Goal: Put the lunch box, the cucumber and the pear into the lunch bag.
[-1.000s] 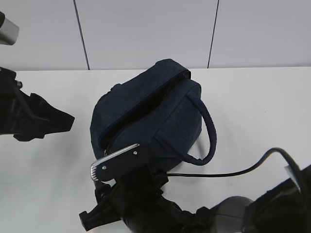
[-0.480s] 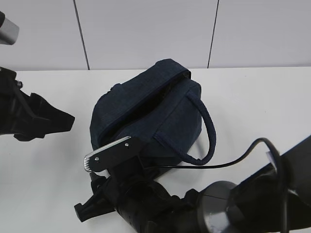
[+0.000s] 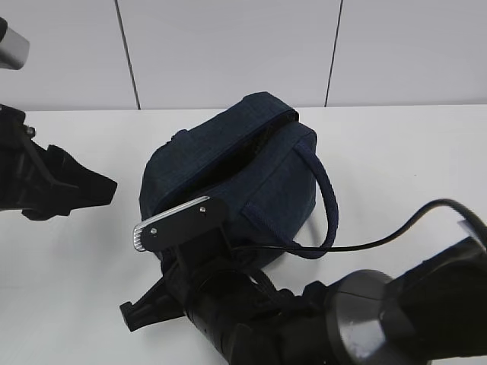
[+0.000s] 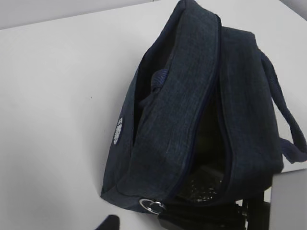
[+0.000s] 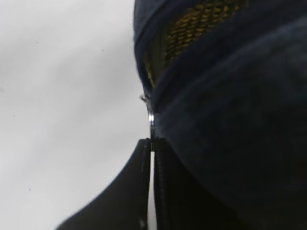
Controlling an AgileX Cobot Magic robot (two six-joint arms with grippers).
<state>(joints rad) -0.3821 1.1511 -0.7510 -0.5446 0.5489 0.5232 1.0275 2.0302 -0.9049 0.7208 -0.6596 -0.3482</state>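
Observation:
The navy lunch bag [image 3: 259,167] lies on the white table, its zipper partly open along the top. It fills the left wrist view [image 4: 192,96], where silver foil lining [image 4: 206,187] shows in the dark gap. My right gripper [image 5: 151,140] is shut on the metal ring pull [image 5: 151,120] at the bag's near end. The ring also shows in the left wrist view [image 4: 151,206]. My left gripper [image 3: 106,185] hangs to the left of the bag, apart from it, and looks open and empty. The lunch box, cucumber and pear are not in view.
The bag's handle [image 3: 327,198] loops out to the right. A black cable [image 3: 380,243] runs from the right arm across the table near the bag. The right arm's body and its wrist plate [image 3: 179,223] cover the front of the table.
My right gripper has shut on the ring pull at the bag's near end. The visible opening there is shorter. The left arm has not moved.

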